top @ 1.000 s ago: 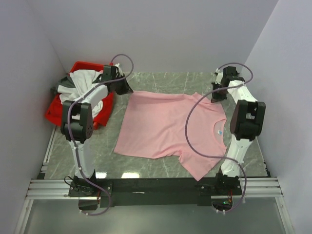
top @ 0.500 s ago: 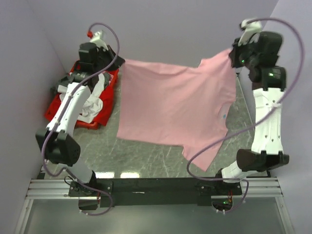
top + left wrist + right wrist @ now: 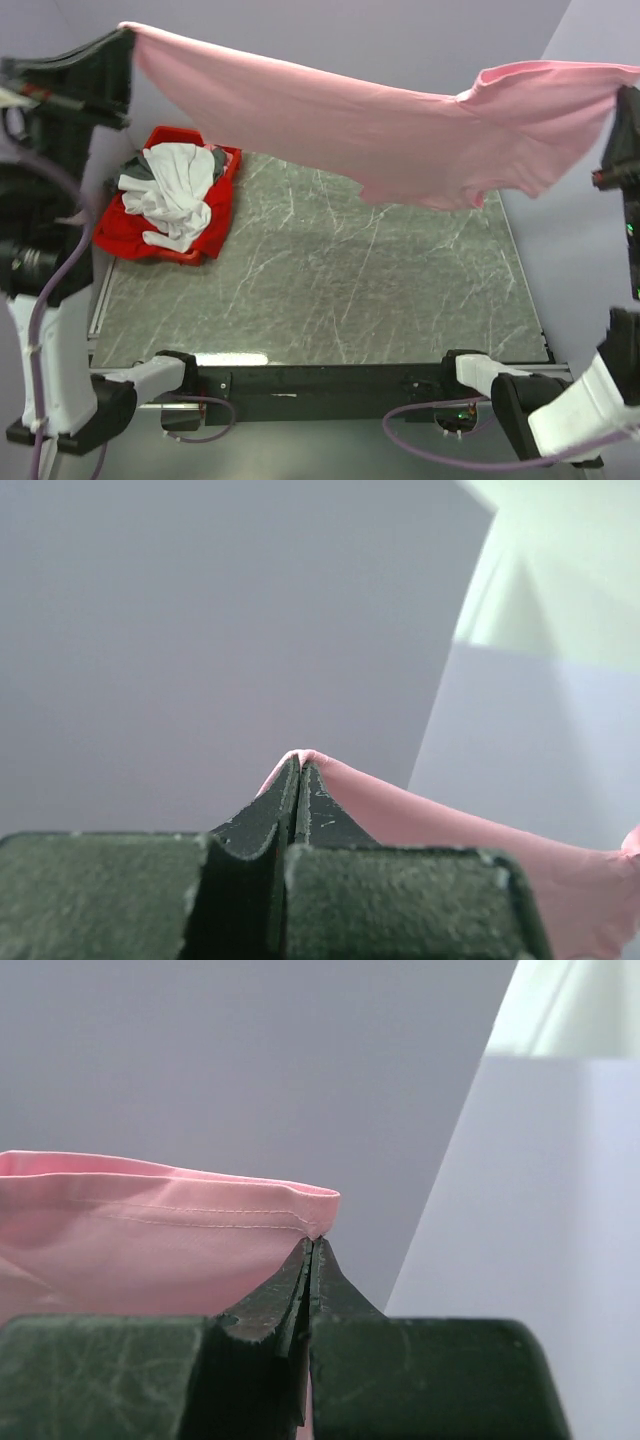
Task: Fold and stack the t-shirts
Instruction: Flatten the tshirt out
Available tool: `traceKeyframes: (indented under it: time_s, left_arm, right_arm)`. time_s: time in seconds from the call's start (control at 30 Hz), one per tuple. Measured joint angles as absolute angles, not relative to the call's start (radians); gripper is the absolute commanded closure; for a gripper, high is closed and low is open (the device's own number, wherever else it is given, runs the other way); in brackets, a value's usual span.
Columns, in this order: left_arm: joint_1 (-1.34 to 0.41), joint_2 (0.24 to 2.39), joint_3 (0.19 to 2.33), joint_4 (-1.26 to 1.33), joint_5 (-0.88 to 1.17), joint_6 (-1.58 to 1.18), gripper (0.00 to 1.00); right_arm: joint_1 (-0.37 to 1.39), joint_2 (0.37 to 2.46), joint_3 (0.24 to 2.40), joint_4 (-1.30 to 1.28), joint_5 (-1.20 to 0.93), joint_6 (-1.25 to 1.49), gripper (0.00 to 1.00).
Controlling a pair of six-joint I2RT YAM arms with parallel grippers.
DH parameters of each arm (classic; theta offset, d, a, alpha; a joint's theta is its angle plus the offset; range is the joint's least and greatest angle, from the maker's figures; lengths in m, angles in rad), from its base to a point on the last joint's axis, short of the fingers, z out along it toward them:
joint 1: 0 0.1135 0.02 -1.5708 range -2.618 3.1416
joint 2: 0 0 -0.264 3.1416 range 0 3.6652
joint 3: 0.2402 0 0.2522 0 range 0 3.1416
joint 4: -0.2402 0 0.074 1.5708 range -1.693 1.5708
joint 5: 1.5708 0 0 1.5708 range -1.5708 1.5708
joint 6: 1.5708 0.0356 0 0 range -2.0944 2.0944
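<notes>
Pink shirt (image 3: 380, 130): stretched taut, high above the bench (image 3: 350, 280), probably to lay flat for folding.
Left fingers (image 3: 318, 805): closed, pinching one corner.
Right fingers (image 3: 335, 1298): closed on a sleeve end.
Other shirts (image 3: 170, 190): heaped in red bin (image 3: 120, 240).

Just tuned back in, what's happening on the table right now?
Both arms hold the pink t-shirt stretched in the air above the table. The left gripper is shut on one end, the right gripper on the other. White and grey shirts lie bunched in the red bin at the far left. Nothing is folded yet.
</notes>
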State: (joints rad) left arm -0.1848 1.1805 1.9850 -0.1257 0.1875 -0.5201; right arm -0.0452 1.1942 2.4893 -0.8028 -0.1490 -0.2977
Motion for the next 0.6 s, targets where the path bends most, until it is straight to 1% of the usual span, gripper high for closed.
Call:
traceKeyframes:
  time_s: [0.1, 0.2, 0.37, 0.47, 0.6]
  left_arm:
    - [-0.185, 1.11, 1.994, -0.086, 0.186, -0.538, 0.99]
    - [-0.185, 1.082, 1.987, -0.064, 0.184, -0.545, 0.99]
    - [-0.186, 1.082, 1.888, -0.063, 0.178, -0.545, 0.99]
    - [-0.187, 1.093, 1.777, -0.056, 0.178, -0.545, 1.0]
    - [-0.187, 1.108, 1.574, -0.028, 0.162, -0.544, 1.0]
  right_arm:
    - [-0.045, 1.152, 2.507, -0.77, -0.139, -0.298, 1.0]
    - [-0.045, 1.138, 2.513, -0.748, -0.123, -0.299, 1.0]
    - [-0.045, 1.147, 2.48, -0.739, -0.095, -0.306, 1.0]
    - [-0.045, 1.146, 2.371, -0.705, -0.09, -0.311, 1.0]
    - [-0.049, 1.142, 2.115, -0.624, -0.1, -0.316, 1.0]
